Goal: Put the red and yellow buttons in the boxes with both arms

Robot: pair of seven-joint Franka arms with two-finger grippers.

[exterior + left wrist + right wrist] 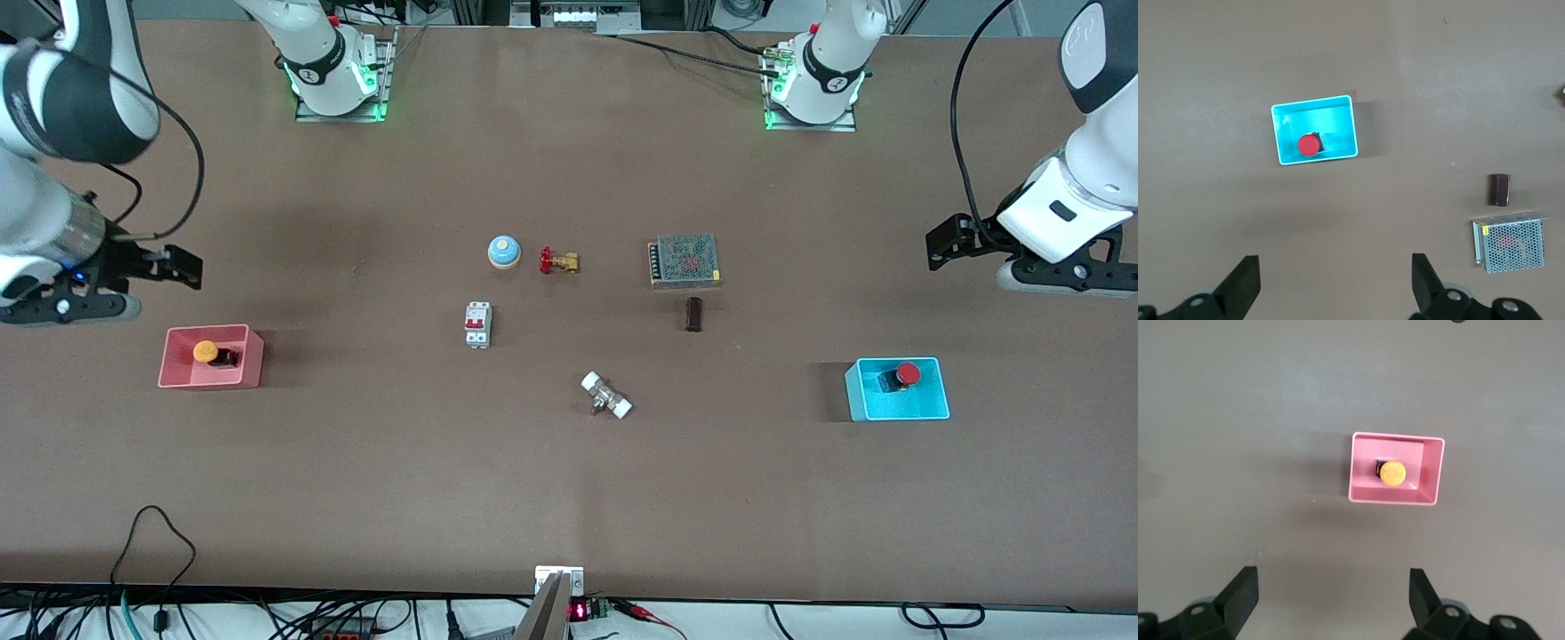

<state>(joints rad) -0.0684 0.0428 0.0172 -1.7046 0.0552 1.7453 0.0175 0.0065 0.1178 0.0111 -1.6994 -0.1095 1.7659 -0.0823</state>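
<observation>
The yellow button [205, 352] lies in the pink-red box [178, 378] near the right arm's end of the table. The red button [907, 373] lies in the cyan box [889, 411] near the left arm's end. My right gripper [62, 307] hangs open and empty above the table beside the pink-red box. In the right wrist view the gripper [1333, 593] is apart from the box [1395, 499] and the button [1392, 473]. My left gripper [1067, 276] hangs open and empty beside the cyan box. In the left wrist view the gripper [1336, 280] is apart from the box [1286, 143] and the button [1308, 145].
At mid-table stand a blue bell [504, 252], a red-handled brass valve [558, 261], a white circuit breaker [478, 324], a mesh-covered power supply [684, 260], a dark brown block [693, 314] and a white-capped metal fitting [606, 396].
</observation>
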